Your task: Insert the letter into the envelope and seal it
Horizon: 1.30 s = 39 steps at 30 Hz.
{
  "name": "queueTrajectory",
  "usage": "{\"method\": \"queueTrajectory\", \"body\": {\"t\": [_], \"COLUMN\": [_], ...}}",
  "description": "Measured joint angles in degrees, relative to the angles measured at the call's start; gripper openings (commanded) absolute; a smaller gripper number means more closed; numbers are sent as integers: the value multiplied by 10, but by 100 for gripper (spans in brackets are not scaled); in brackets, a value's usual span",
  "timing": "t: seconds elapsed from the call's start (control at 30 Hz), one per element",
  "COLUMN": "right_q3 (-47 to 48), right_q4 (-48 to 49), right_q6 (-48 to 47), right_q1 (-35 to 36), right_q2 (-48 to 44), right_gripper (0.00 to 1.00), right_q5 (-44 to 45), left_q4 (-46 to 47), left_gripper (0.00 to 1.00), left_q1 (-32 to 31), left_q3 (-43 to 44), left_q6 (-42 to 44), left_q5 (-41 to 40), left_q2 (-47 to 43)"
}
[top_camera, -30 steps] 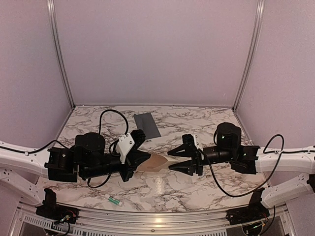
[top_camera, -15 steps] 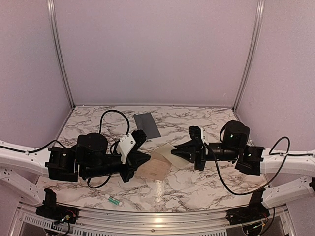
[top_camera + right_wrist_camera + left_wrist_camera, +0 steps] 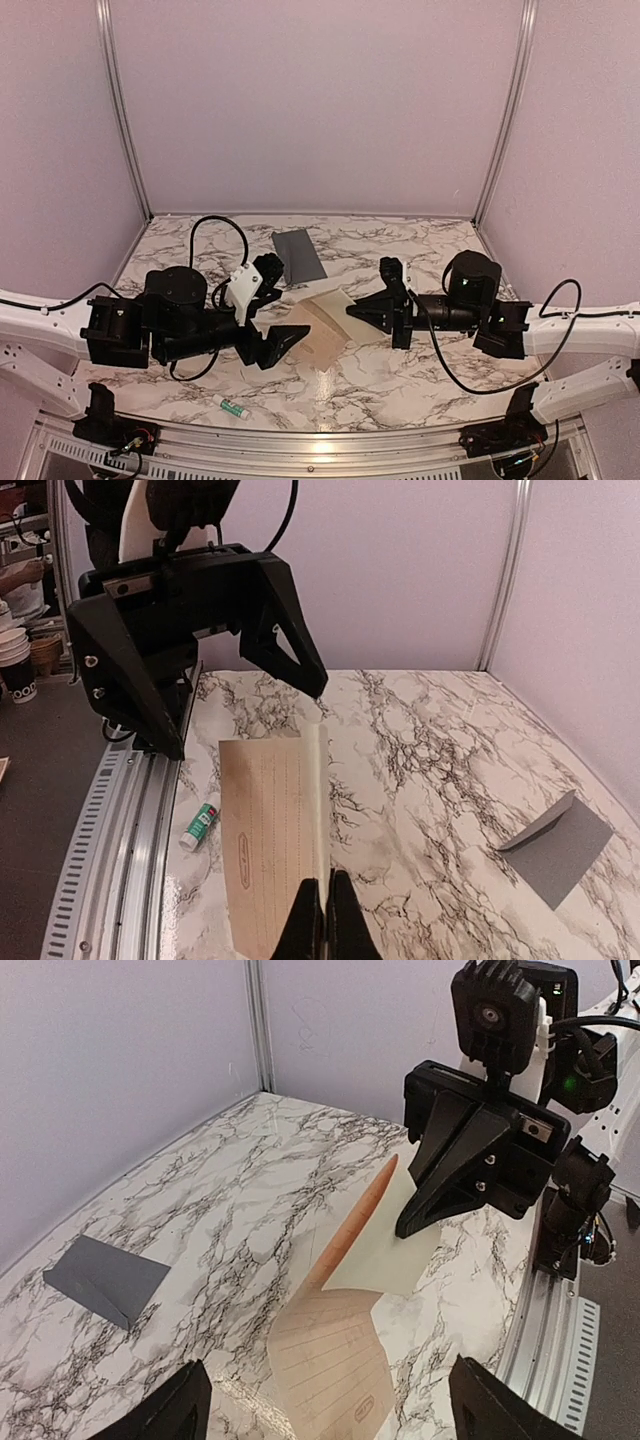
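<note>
**Right arm pinches the letter; left fingers spread wide**

The right gripper (image 3: 325, 885) is closed on the raised right part of the letter (image 3: 270, 830). That half is lifted along a crease, while the lined half hangs above the marble table (image 3: 400, 375). The left gripper (image 3: 290, 300), open and empty, faces the sheet from the left. The envelope (image 3: 298, 255) lies flat, far and left of the letter, its long axis roughly near-to-far. The left arm appears nearer it. A small tube (image 3: 230, 407) lies by the near edge. Lilac walls enclose the table.
</note>
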Motion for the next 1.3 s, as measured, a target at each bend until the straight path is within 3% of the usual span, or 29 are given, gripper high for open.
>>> {"method": "queueTrajectory", "body": {"t": [0.07,0.2,0.37,0.6,0.87,1.13,1.3], "right_q3": [0,5,31,63,74,74,74], "right_q4": [1,-8,-23,-30,-15,30,50], "right_q6": [16,57,116,177,233,274,290], "right_q1": [0,0,0,0,0,0,0], "right_q2": [1,0,-16,-72,-91,-64,-35], "right_gripper": [0,0,0,0,0,0,0], "right_q5": [16,56,86,75,-22,-106,-130], "left_q4": [0,9,15,23,59,75,101], "left_gripper": [96,97,94,86,69,53,56], "left_q1": [0,3,36,108,139,139,139], "left_q3": [-5,-52,-115,-155,-152,-110,-78], "left_q6": [5,10,7,-1,12,33,40], "left_q5": [-2,-3,14,104,254,347,402], "left_q2": [-19,-98,-191,-269,-245,-152,-110]}}
